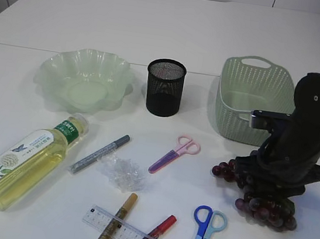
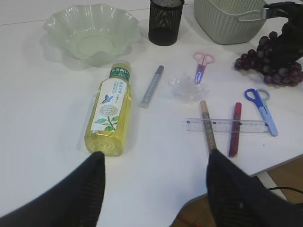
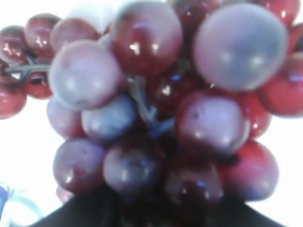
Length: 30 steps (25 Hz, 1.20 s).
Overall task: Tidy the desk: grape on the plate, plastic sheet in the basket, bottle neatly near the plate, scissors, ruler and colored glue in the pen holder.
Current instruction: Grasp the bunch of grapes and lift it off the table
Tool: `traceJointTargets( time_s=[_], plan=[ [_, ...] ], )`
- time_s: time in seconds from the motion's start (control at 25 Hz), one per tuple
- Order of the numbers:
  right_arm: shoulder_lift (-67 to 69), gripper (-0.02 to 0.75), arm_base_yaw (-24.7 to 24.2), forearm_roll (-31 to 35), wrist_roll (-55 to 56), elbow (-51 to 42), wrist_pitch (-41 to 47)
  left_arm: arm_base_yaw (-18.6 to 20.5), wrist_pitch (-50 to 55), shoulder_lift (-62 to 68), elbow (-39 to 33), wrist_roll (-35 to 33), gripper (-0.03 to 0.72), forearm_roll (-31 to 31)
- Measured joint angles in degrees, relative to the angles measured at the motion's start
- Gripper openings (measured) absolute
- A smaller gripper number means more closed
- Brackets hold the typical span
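My right gripper (image 1: 269, 184) is down on the dark red grape bunch (image 1: 266, 210) at the table's right and is shut on it; the grapes (image 3: 151, 109) fill the right wrist view. My left gripper (image 2: 154, 189) is open and empty above the table's front edge, just in front of the lying yellow bottle (image 2: 110, 111). The green plate (image 1: 54, 70), black mesh pen holder (image 1: 165, 88) and green basket (image 1: 231, 117) stand at the back. The crumpled plastic sheet (image 1: 123, 172), pink scissors (image 1: 174, 154), blue scissors (image 1: 204, 228), ruler (image 1: 133, 235) and glue pens lie in front.
The silver glue pen (image 1: 99, 153) lies left of the plastic sheet. The gold (image 1: 114, 222) and red (image 1: 154, 233) glue pens lie across the ruler. The blue scissors lie close to the grapes. The table's front edge shows in the left wrist view (image 2: 227, 179).
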State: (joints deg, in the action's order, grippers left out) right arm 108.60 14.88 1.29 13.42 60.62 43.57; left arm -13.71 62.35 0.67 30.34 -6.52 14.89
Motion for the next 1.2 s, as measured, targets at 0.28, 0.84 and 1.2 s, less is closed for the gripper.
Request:
traceJointTargets(
  time_s=[0.28, 0.84, 1.2],
  plan=[
    [0.0, 0.204, 0.0, 0.0, 0.0, 0.32, 2.0, 0.0, 0.0, 0.0, 0.0, 0.0, 0.477, 0.0],
    [-7.99, 0.19, 0.0, 0.12, -2.09, -0.28, 3.78, 0.0, 0.0, 0.0, 0.0, 0.0, 0.457, 0.0],
    [-13.23, 0.186, 0.0, 1.11, -5.05, -0.5, 4.35, 0.0, 0.0, 0.0, 0.0, 0.0, 0.453, 0.0]
  ],
)
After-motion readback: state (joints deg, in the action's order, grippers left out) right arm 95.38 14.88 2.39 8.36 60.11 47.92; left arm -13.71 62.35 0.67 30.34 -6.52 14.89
